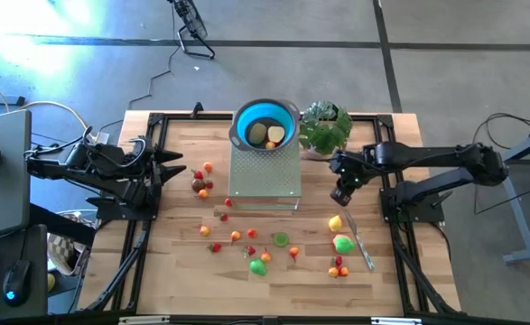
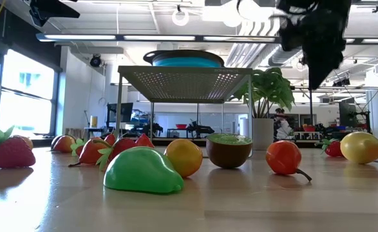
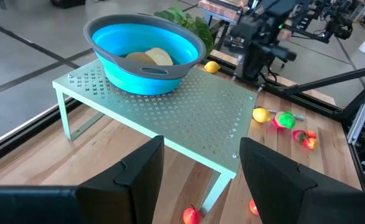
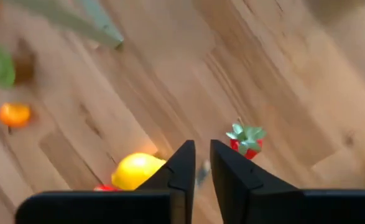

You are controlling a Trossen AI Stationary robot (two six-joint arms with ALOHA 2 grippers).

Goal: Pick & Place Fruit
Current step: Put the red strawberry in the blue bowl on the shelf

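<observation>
Early going. Blue bowl [image 1: 265, 125] on the mesh rack [image 1: 265, 171] holds a few pieces; most fruit [image 1: 246, 244] scattered on the table [image 1: 174, 271]. Right gripper [image 1: 340, 195] hangs above the lemon [image 1: 335, 222], fingers nearly together, pinching nothing. Left gripper [image 1: 176, 171] waits spread at the left edge

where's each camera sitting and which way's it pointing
High view: above the table, looking straight down; both arms, left pincer, right pincer.
Low view: table height, level past the fruit; one arm hangs above.
Left wrist view: faces the blue bowl on the rack; own open fingers.
Right wrist view: looks down at the yellow lemon; own fingers near together.
Shared: bowl in high, low, left wrist.
</observation>
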